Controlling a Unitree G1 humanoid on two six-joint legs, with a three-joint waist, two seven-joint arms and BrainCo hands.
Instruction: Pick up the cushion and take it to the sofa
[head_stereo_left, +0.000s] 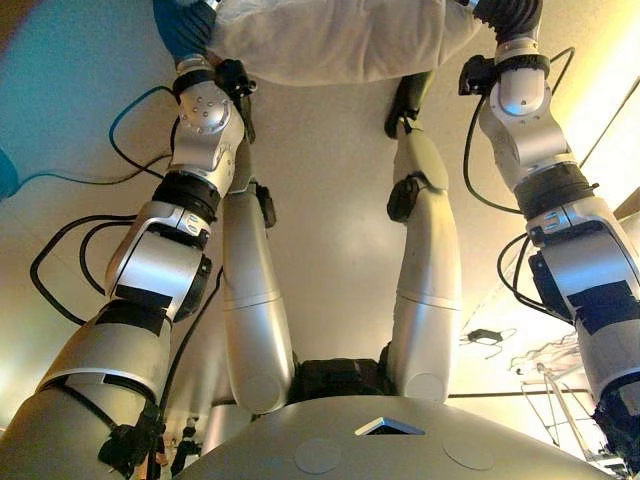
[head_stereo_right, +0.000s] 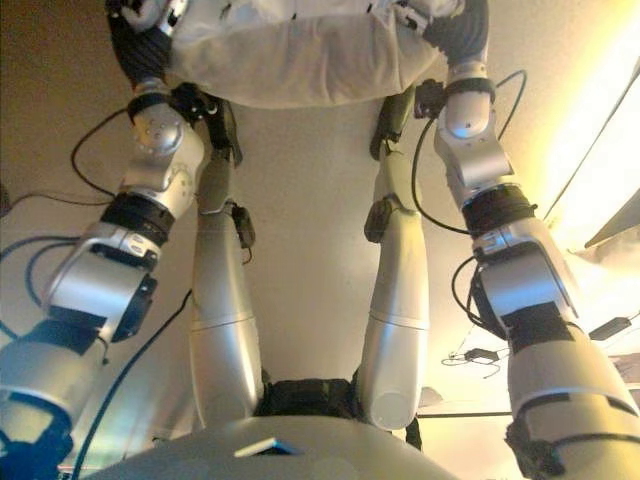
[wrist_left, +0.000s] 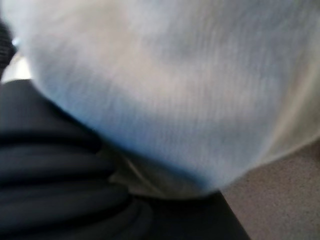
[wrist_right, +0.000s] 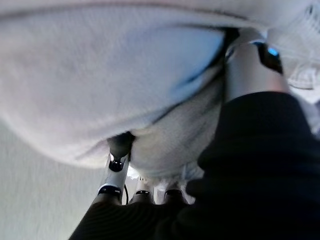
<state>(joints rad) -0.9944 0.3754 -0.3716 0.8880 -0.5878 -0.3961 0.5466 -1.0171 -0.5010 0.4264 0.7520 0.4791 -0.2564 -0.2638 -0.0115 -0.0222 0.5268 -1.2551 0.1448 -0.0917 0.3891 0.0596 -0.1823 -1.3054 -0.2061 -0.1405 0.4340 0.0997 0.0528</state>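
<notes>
At the far edge, between both arms, the cushion (head_stereo_right: 290, 50) (pale, soft) hangs above the floor (head_stereo_left: 330, 210). The left hand (head_stereo_right: 135, 40) presses its left end, fingers hidden, so its grip is unclear. The right hand (wrist_right: 240, 150) clutches the right end, fingers (wrist_right: 117, 165) sunk into the fabric.

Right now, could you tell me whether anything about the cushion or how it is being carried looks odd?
Nothing stands out. The white cushion spans between the left hand and the right hand, held off the floor. Its cloth looks whole. Right-hand fingers press into the cushion; the left hand's are hidden.
</notes>
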